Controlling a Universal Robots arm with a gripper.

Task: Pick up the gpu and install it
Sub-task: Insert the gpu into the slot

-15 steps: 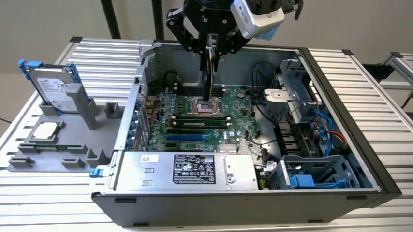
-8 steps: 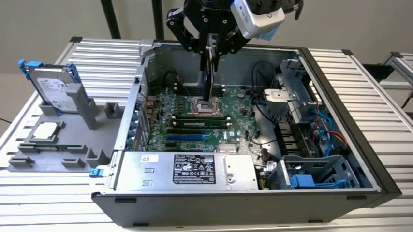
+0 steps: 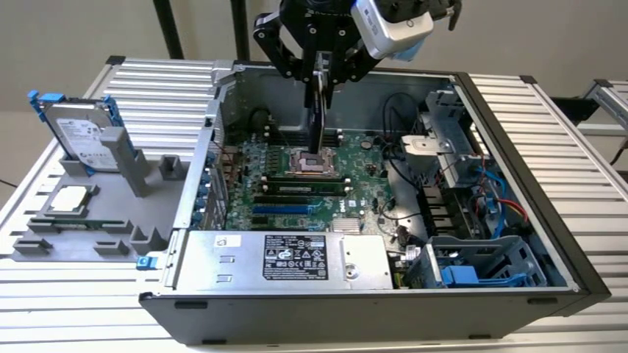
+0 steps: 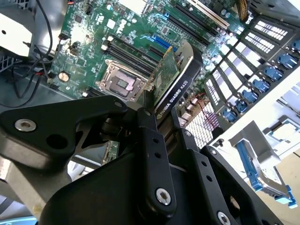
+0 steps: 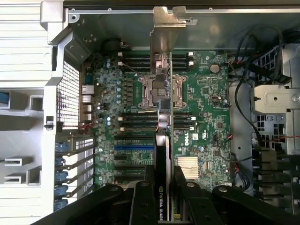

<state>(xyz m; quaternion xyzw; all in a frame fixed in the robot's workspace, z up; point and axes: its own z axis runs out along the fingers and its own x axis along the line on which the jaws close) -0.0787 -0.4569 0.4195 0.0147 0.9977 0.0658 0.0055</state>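
Observation:
My gripper [image 3: 322, 73] is shut on the gpu [image 3: 319, 125], which hangs edge-on above the motherboard [image 3: 294, 187] inside the open computer case [image 3: 510, 147]. In the exterior view the card's lower end is just over the processor socket [image 3: 316, 163]. In the second wrist view the gpu [image 4: 171, 77] shows its green board and black cooler, clamped between the black fingers [image 4: 149, 123]. In the first wrist view the gpu [image 5: 161, 154] runs from my gripper [image 5: 164, 187] out to its silver bracket [image 5: 166, 23], and it is clear of the board beneath.
A grey fixture [image 3: 98, 235] at the exterior view's left holds a hard drive with blue frame [image 3: 84, 132], a processor [image 3: 69, 198] and a memory stick [image 3: 73, 223]. Inside the case are the power supply [image 3: 284, 257], black cables [image 3: 407, 118], a drive cage [image 3: 481, 265] and expansion slots [image 5: 133, 146].

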